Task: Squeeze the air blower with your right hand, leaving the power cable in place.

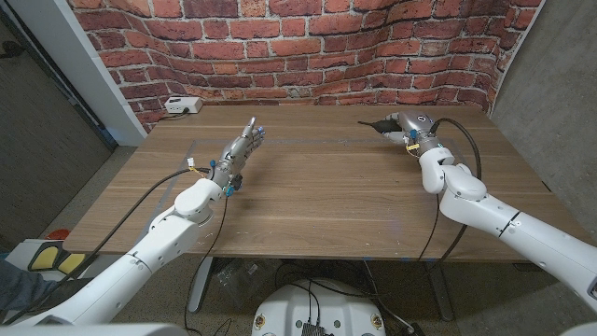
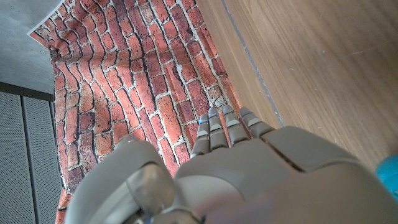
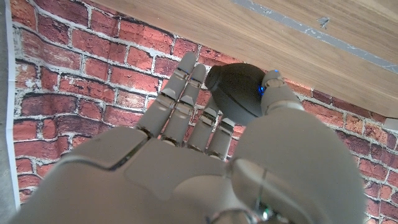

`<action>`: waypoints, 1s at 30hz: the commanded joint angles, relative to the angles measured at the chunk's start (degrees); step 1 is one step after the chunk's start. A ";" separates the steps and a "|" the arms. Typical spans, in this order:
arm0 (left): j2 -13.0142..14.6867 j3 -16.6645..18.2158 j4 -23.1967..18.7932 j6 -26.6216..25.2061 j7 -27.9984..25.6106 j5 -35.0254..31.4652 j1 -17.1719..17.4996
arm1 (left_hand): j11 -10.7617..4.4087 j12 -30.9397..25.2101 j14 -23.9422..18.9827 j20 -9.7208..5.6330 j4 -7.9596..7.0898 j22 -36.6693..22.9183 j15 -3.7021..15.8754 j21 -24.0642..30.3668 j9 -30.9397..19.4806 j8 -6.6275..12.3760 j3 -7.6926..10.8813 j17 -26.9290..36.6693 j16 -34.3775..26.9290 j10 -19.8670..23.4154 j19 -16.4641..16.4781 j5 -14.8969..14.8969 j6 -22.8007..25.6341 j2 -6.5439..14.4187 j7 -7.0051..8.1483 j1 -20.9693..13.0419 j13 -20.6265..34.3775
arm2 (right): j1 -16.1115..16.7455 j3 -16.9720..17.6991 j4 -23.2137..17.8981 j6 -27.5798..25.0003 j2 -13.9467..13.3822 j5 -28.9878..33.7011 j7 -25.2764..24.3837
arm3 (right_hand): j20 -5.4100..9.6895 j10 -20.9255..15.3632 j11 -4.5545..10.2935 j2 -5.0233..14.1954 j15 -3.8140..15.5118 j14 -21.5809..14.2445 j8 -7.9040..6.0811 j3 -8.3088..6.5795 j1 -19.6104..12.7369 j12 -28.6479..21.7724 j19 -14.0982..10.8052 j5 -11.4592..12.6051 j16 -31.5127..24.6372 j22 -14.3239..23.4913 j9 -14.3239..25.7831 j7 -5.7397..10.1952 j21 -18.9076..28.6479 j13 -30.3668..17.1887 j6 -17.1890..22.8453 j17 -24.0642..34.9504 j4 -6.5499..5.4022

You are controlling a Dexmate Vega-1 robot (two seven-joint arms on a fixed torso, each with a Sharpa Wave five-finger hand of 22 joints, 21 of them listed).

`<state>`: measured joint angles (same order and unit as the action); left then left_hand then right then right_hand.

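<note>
At the far left corner of your wooden surface [image 1: 308, 187], with its fine straight grain, sits a small white boxy device [image 1: 182, 105] with a cable, close against the wrinkled sheet printed with red bricks. Moving right, your left hand [image 1: 238, 154] is raised over the left part of the surface, its smooth grey segmented fingers [image 2: 227, 127] held straight and close together, with nothing in them; blue tips show at their ends in the head view. A thin pale line runs along the wood beside that hand in its wrist view. Further right, near the back edge of the surface, your right hand [image 1: 410, 131] is wrapped around the air blower [image 3: 239, 90], a dark, matte, rounded rubber bulb whose narrow black nozzle points left across the wood in the head view. In the right wrist view the fingers [image 3: 180, 102] curve along one side of the bulb and the thumb, with a small blue spot, presses on the other. A black cable [image 1: 466, 149] arcs past your right wrist and drops over the front edge of the surface.
</note>
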<state>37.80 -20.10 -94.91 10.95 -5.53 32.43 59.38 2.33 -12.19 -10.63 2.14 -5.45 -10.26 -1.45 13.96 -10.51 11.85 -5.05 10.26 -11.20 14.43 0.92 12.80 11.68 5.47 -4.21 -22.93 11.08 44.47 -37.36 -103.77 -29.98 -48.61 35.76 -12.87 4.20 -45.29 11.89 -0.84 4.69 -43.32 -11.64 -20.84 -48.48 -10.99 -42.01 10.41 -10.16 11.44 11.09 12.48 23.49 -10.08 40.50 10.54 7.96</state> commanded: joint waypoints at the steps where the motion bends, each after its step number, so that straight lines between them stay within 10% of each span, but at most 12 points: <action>1: -0.08 0.01 0.37 0.25 0.25 0.28 0.22 | 0.20 0.15 -0.29 0.32 -0.04 -0.12 -0.05 -0.02 -0.28 -0.05 -0.46 0.31 0.14 0.39 0.34 -0.21 0.28 0.36 -0.04 -0.07 0.06 | -1.86 -1.61 0.22 -1.59 -0.16 1.01 5.16 | 4.88 0.37 -0.13 -0.44 5.98 0.52 0.04 0.28 0.31 0.14 0.24 0.30 0.05 0.19 0.21 -0.08 0.07 -0.22 0.06 0.13 0.05; 30: 0.23 0.25 0.53 0.52 0.61 0.58 0.59 | 0.20 0.24 -0.28 0.37 -0.05 -0.14 -0.02 -0.33 -0.29 -0.17 -0.61 0.32 0.19 0.41 0.45 -0.33 0.25 0.50 -0.02 -0.21 0.07 | -6.16 -5.93 5.31 -4.68 1.39 1.08 13.49 | 4.19 1.73 -0.38 -0.45 4.85 3.06 0.49 1.10 1.78 0.28 1.52 0.44 0.18 0.09 0.23 -0.40 -0.35 -0.22 -1.44 0.28 -0.69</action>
<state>37.82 -19.95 -94.35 11.55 -5.02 32.92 59.83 2.33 -12.19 -10.63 2.35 -5.61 -10.26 -1.45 13.96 -10.51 11.85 -5.20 10.26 -11.20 14.43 1.12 12.41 11.67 5.82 -4.21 -23.27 11.07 39.59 -42.00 -100.18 -33.42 -47.69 37.24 -1.79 3.98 -43.97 11.54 -1.33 4.12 -40.69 -11.37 -20.14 -47.19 -10.99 -40.56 10.63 -10.16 11.46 11.07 12.28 23.47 -10.08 39.48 10.53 7.26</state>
